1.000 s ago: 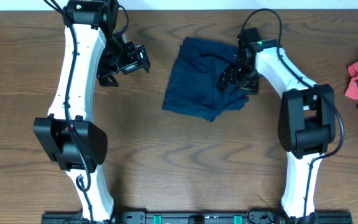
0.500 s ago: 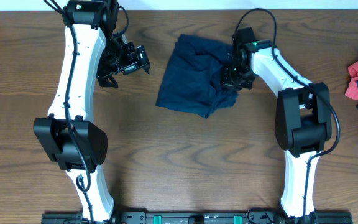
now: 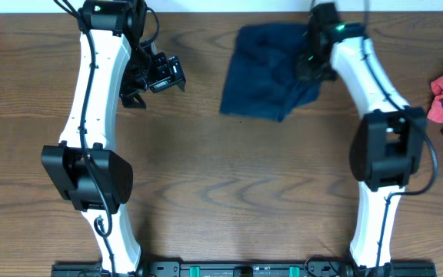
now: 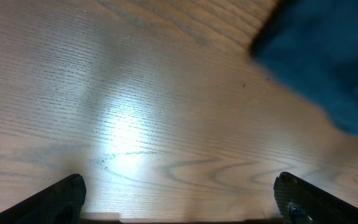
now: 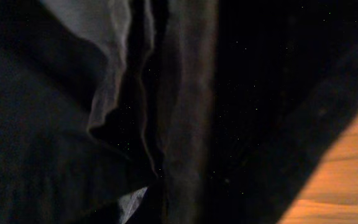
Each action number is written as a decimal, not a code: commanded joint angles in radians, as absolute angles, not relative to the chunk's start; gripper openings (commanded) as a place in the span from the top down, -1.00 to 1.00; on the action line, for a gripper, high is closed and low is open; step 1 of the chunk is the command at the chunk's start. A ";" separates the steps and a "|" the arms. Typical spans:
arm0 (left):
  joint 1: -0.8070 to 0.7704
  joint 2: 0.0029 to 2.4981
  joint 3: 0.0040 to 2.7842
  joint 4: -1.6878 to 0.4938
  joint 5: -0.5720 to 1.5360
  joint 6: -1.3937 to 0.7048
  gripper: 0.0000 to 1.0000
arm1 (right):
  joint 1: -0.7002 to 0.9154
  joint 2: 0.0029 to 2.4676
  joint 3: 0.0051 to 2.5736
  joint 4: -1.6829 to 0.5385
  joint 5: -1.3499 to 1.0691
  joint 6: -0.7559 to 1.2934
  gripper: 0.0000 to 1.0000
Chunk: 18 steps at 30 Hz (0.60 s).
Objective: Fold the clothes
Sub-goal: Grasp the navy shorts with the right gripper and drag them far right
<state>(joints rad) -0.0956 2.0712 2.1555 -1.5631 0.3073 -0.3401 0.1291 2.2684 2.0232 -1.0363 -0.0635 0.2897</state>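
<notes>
At the far side of the table, right of centre, the right gripper holds the clothes up off the table in a rumpled dark blue heap, the upper edge close to the table's rim and the lower edge drooping to an uneven point. The right gripper sits on the heap's right side, buried in cloth. Its wrist camera shows only dark folds and a sliver of wood, but its jaws are clamped on the fabric. The left gripper hangs over bare wood, well apart from the heap, with its fingers spread wide and nothing between them.

The main risk, as I judge it, is the heap's place: so near the far rim, any further pull that way could drag part of it over the edge. With only one arm on the cloth, a tug would move the whole bundle rather than spread it, locking the wrinkles into any fold. If the right gripper holds a single layer, that layer may peel away alone
</notes>
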 commanded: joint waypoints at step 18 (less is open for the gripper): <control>-0.116 2.072 2.164 -1.562 0.331 -0.334 -0.96 | -0.163 2.189 2.370 -1.146 -0.004 0.119 0.98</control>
